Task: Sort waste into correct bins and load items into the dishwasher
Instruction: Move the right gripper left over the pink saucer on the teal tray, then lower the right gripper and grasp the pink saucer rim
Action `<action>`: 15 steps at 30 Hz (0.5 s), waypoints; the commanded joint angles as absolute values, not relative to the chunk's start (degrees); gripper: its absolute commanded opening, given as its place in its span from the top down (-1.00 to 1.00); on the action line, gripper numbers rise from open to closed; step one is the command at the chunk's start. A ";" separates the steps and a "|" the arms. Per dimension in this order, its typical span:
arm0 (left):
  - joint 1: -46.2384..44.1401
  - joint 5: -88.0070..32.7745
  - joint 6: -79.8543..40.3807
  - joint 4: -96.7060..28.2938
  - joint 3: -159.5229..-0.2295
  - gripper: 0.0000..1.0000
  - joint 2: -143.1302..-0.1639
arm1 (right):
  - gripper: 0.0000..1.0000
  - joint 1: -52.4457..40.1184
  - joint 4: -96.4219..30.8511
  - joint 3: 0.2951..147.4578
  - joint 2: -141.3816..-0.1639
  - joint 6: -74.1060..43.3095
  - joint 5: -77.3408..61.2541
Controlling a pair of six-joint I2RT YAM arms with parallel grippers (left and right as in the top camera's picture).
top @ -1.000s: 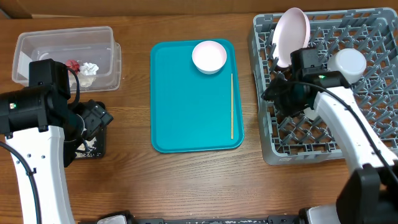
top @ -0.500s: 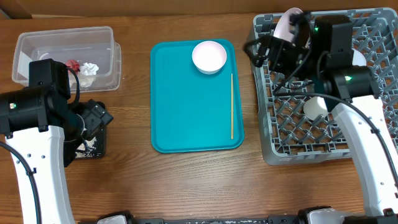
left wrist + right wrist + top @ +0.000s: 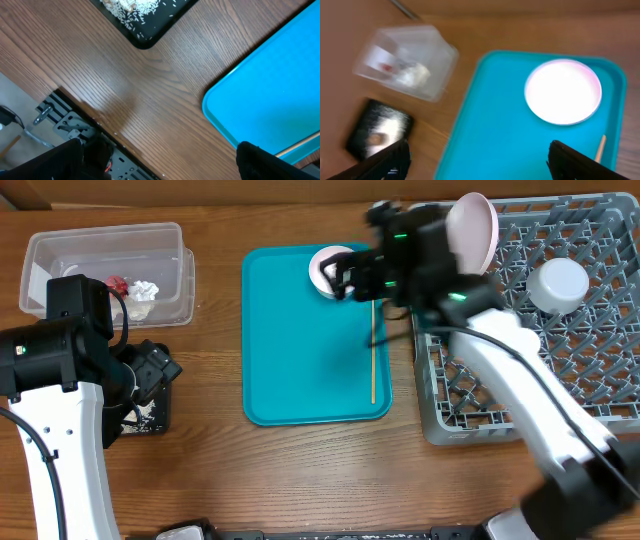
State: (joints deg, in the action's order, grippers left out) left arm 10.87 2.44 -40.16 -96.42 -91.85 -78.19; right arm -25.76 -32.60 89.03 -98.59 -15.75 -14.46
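Observation:
The pink bowl (image 3: 335,265) (image 3: 563,91) sits at the far end of the teal tray (image 3: 300,350), and a thin wooden stick (image 3: 373,365) lies along the tray's right side. My right gripper (image 3: 345,280) (image 3: 480,165) hovers open over the tray just beside the bowl, with nothing between its fingers. The grey dish rack (image 3: 590,380) holds the upright pale plate (image 3: 472,225) and a pale upturned bowl (image 3: 560,283). The clear tub (image 3: 110,260) contains the red wrapper (image 3: 117,284) and the white napkin (image 3: 145,290). My left gripper (image 3: 160,375) (image 3: 160,167) is open and empty above the black tray (image 3: 150,418) of rice crumbs (image 3: 135,7).
The rack fills the right end of the table, and my right arm stretches across its left edge. The left wrist view shows the table's front edge with metal framing (image 3: 75,130) below it. Bare wood lies between the tub and the teal tray.
My right arm has swung left out of the dish rack to above the tray's far end, by the pink bowl. The left arm has not moved.

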 commanded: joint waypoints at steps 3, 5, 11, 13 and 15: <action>10.85 3.40 -40.49 -96.38 -91.74 -0.99 -78.46 | -0.82 -28.01 -39.68 103.42 -112.71 -8.67 -1.91; 10.85 3.40 -40.49 -96.38 -91.74 -1.00 -78.46 | -0.83 -28.18 -42.17 108.95 -117.82 -8.34 1.08; 10.85 3.40 -40.49 -96.38 -91.74 -1.00 -78.46 | -0.90 -28.29 -40.27 115.37 -127.15 -4.12 2.94; 10.85 3.40 -40.49 -96.38 -91.74 -0.99 -78.46 | -0.90 -28.29 -38.61 115.37 -129.19 -3.99 2.92; 10.85 3.40 -40.49 -96.38 -91.74 -0.99 -78.46 | -0.88 -28.49 -38.17 115.37 -130.54 -4.01 2.33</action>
